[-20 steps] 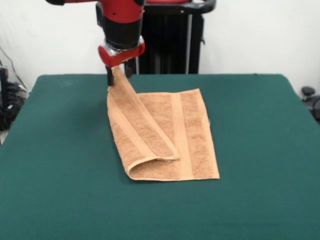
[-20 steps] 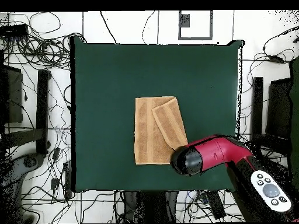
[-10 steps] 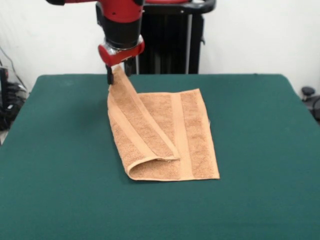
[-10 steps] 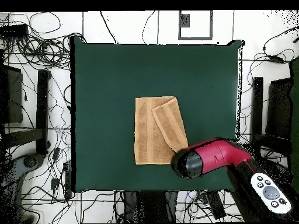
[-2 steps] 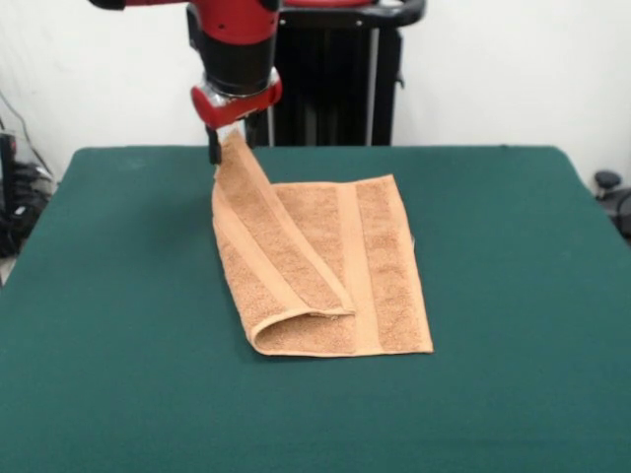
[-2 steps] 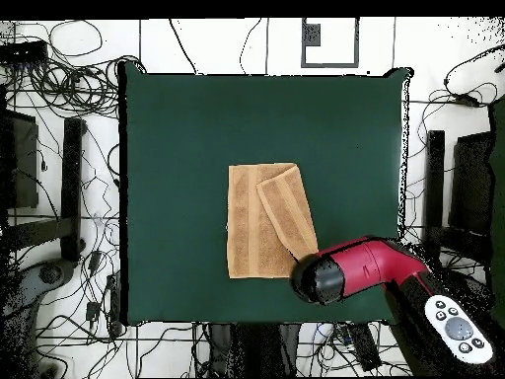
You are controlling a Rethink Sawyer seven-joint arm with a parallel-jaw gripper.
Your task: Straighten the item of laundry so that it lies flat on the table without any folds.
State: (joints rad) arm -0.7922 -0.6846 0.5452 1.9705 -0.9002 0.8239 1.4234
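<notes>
Orange-tan terry towel [image 5: 320, 271] lying mid-way across the dark green felt-topped table [image 5: 513, 296], folded lengthwise, with one corner lifted at the far left. Red and black gripper [image 5: 229, 148] clamped on that raised corner, the flap sloping down from it to a rounded fold at the near edge. Against half a second ago: gripper a touch further left at the same height, corner still raised; the rest of the cloth unmoved.

From above: same folded orange-tan rectangle [image 6: 264, 220] near the table [image 6: 178, 138] centre. Red arm head [image 6: 340, 274] covering the towel's lower right corner, shifted slightly down and right of its earlier spot; fingers hidden beneath it.
</notes>
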